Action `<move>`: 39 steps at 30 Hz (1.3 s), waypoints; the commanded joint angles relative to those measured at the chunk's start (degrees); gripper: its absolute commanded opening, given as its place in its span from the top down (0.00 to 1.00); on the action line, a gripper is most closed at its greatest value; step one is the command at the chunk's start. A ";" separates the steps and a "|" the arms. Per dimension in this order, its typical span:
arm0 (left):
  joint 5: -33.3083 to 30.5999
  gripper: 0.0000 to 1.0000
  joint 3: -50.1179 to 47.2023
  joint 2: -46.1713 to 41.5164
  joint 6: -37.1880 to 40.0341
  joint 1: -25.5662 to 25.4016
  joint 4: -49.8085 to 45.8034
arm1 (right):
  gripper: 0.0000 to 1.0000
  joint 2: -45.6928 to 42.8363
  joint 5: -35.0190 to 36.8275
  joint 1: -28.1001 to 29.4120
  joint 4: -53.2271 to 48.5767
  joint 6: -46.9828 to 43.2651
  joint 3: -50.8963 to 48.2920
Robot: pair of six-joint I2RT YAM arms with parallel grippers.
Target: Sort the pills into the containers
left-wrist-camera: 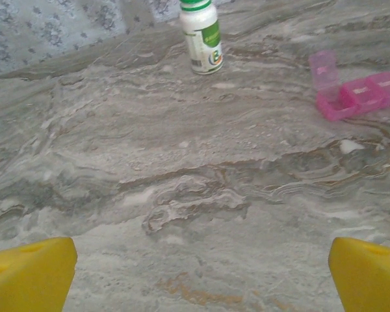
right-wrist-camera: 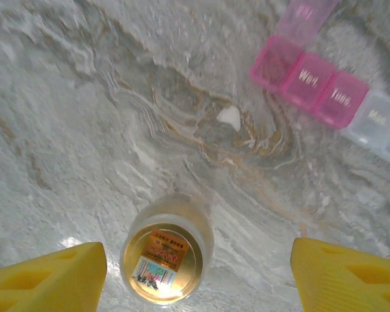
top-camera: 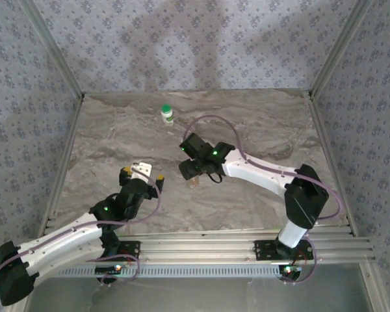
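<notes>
A tiny clear amber-tinted vial [right-wrist-camera: 166, 260] stands upright and capped on the marble table, seen from above. My right gripper [right-wrist-camera: 195, 279] is open and straddles it; the vial is nearer the left finger, and neither finger touches it. From above, the right gripper [top-camera: 190, 171] hangs over the vial [top-camera: 194, 184]. A pink-and-clear pill case [right-wrist-camera: 322, 88] lies beyond, one pink lid raised. One white patch in the marble lies between vial and case. My left gripper [left-wrist-camera: 198, 276] is open over bare table, with the case [left-wrist-camera: 357, 94] at its far right. The left gripper [top-camera: 143, 172] is also in the top view.
A white bottle with green cap [top-camera: 167, 114] stands upright toward the back of the table [top-camera: 260, 130], also ahead of the left wrist as the bottle [left-wrist-camera: 201, 36]. Patterned walls and metal rails enclose the table on three sides.
</notes>
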 commanded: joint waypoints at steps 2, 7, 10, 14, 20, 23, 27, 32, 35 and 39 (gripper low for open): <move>-4.00 0.01 2.23 -0.54 -1.67 0.27 -1.81 | 0.25 2.19 -1.19 0.35 -2.79 -0.56 2.03; -4.95 0.01 2.15 -1.33 -2.06 0.29 -2.56 | 0.29 2.16 -2.47 0.46 -1.64 -0.23 0.31; -5.05 0.01 2.04 -1.12 -2.05 0.31 -2.32 | 0.30 2.15 -3.24 0.41 -1.28 -0.05 0.07; -5.04 0.01 2.14 -0.50 -1.96 0.37 -2.39 | 0.32 2.33 -3.34 0.59 0.08 0.00 -0.05; -4.99 0.01 2.21 -0.37 -1.94 0.33 -2.48 | 0.36 3.54 -3.78 0.63 0.61 0.28 -0.65; -4.92 0.01 2.24 -0.37 -1.97 0.36 -2.40 | 0.37 4.07 -3.86 0.58 0.74 0.46 -0.71; -4.61 0.01 2.40 -0.20 -1.97 0.38 -2.65 | 0.40 4.61 -3.94 0.59 0.84 0.75 -0.68; -4.36 0.01 2.41 -0.23 -2.05 0.33 -2.63 | 0.43 5.14 -3.99 0.62 0.83 0.91 -0.80; -4.24 0.01 2.41 -0.01 -2.05 0.32 -2.50 | 0.48 5.49 -4.05 0.69 0.45 1.19 -0.67; -3.92 0.01 2.56 0.41 -1.97 0.32 -2.40 | 0.55 5.65 -4.43 0.64 -0.06 1.37 -0.92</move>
